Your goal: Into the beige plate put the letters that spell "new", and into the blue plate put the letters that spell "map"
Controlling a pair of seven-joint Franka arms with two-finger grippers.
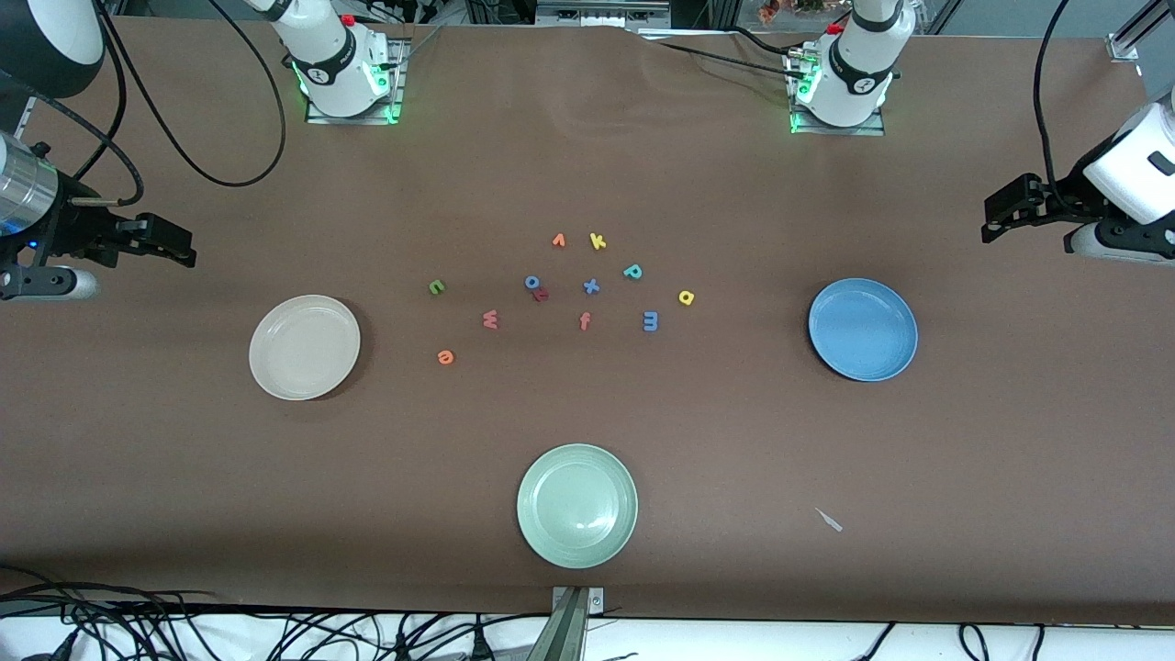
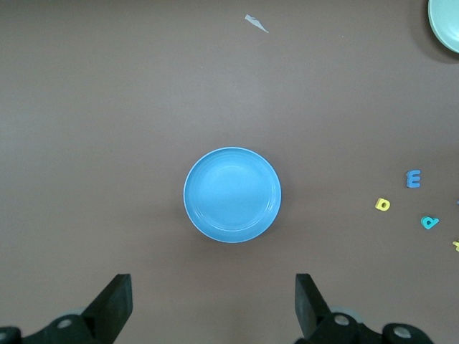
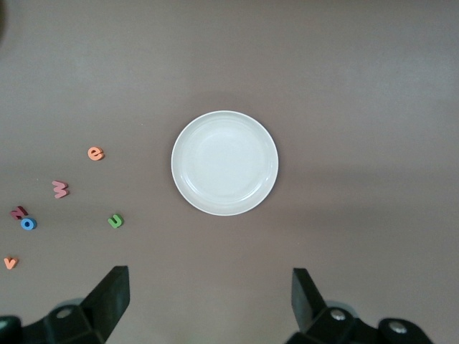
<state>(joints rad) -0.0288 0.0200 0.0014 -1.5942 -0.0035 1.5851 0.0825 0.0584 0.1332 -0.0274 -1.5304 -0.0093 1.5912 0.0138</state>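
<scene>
The green n [image 1: 437,287], salmon w [image 1: 491,319] and orange e [image 1: 445,357] lie on the brown table beside the beige plate [image 1: 305,347], which holds nothing. The teal p [image 1: 632,271], yellow a [image 1: 686,296] and blue m [image 1: 650,320] lie toward the blue plate [image 1: 863,330], also bare. My right gripper [image 1: 184,250] hangs open in the air at the right arm's end of the table, and its wrist view looks down on the beige plate [image 3: 224,163]. At the left arm's end my left gripper [image 1: 993,225] hangs open, its wrist view showing the blue plate [image 2: 232,195].
A pale green plate [image 1: 576,505] sits nearest the front camera. An orange v [image 1: 558,240], yellow k [image 1: 598,241], blue o [image 1: 531,282], blue x [image 1: 591,286] and red f [image 1: 585,320] lie among the letters. A paper scrap [image 1: 829,520] lies near the front edge.
</scene>
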